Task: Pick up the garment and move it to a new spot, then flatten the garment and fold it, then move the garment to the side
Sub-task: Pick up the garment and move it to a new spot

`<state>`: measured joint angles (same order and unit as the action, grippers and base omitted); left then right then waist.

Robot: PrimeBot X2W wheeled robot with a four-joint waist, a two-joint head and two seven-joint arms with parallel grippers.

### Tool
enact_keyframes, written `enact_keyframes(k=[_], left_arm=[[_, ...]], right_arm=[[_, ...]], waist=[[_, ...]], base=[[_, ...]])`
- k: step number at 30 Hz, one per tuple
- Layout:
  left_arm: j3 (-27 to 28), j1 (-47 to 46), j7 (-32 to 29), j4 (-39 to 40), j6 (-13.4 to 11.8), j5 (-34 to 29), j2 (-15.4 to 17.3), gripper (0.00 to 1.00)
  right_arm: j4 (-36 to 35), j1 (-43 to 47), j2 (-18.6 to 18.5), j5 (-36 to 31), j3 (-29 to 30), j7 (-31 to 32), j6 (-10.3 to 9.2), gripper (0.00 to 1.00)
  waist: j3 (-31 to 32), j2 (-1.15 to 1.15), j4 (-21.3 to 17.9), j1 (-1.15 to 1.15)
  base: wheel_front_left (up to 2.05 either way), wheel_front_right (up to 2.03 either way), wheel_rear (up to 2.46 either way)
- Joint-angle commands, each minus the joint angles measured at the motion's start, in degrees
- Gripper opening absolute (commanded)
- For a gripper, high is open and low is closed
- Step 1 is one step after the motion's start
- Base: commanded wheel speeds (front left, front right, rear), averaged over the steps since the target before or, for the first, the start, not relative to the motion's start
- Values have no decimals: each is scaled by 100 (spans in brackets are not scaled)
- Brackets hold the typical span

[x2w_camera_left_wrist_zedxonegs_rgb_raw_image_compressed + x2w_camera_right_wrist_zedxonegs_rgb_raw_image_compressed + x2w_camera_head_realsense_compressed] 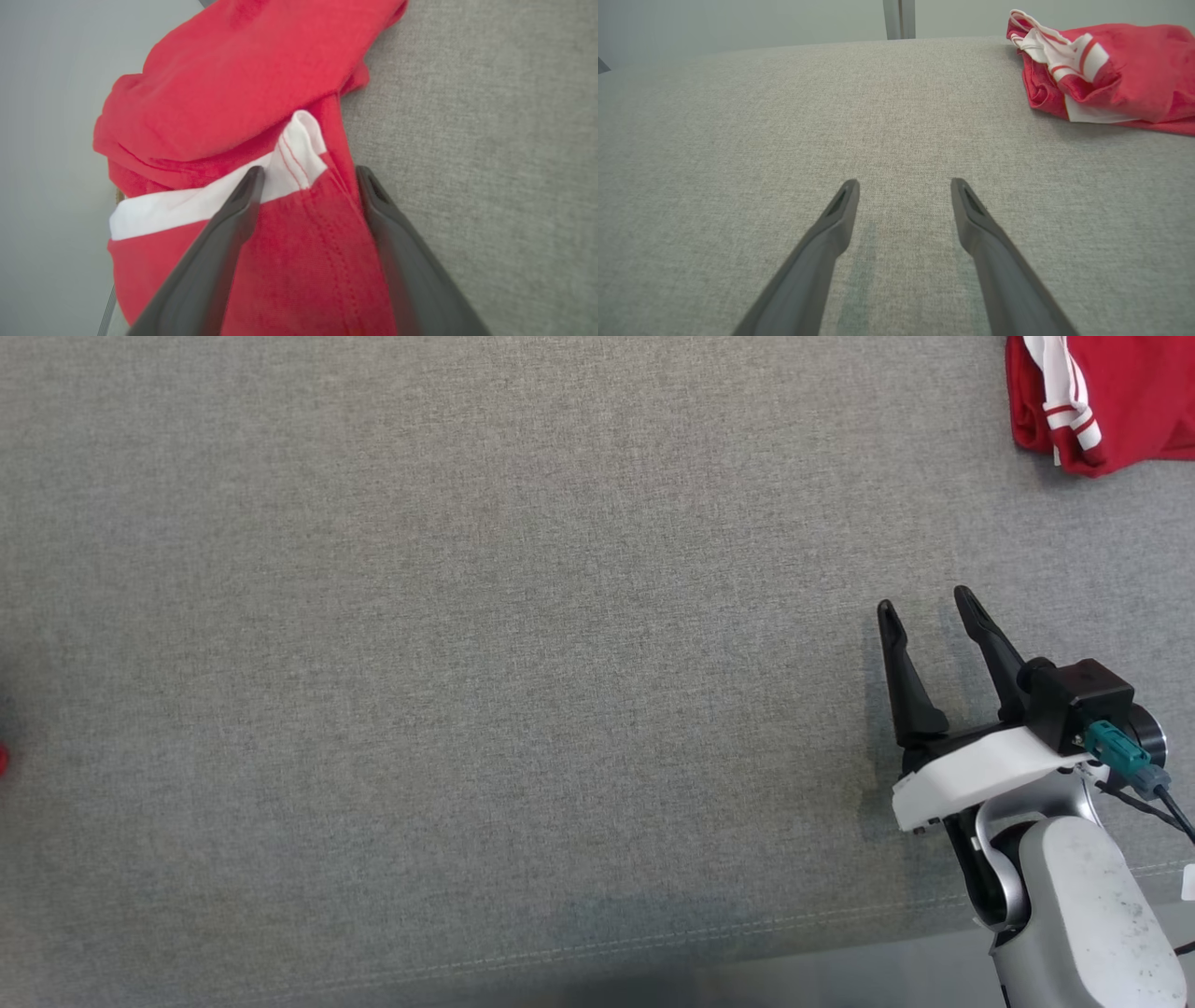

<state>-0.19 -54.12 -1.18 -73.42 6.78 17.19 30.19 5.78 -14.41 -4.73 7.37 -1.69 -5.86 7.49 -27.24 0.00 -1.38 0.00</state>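
Red, probably soft and light, the garment (243, 93) lies bunched at the table's (490, 140) edge between your wide-open, empty left jaws — pinch a thick fold near the white band (187, 205). Right jaws: open, empty.

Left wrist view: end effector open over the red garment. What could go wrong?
1. The garment is bunched in layers; the open left end effector may pinch several layers or only the white trim, so it won't spread flat.
2. It seems to overhang the edge of the grey surface; a weak grip could let it slide off.
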Motion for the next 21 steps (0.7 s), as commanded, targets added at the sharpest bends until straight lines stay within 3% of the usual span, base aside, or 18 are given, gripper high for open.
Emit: enact_keyframes(k=[1,2,3,4,21], left_arm=[[-19,-6,16,-38,-37,12,53,100],[-25,6,28,-40,-39,19,59,67],[-29,7,44,-40,-39,30,59,26],[-44,6,77,-41,-37,23,63,0],[-300,-423,1160,43,47,19,169,0]], right_arm=[[-31,-61,-20,-18,-7,13,0,100],[-33,-65,-19,-17,-11,15,0,100],[-36,-65,-21,-17,-14,15,0,100],[-37,-64,-25,-18,-16,22,0,100],[235,-102,29,75,-110,-105,0,100]], waist=[[-9,0,-2,0],[-11,0,-2,0],[-14,0,2,0],[-18,0,6,0],[329,0,49,0]], base=[[0,0,0],[0,0,0],[0,0,0],[0,0,0],[0,0,0]])
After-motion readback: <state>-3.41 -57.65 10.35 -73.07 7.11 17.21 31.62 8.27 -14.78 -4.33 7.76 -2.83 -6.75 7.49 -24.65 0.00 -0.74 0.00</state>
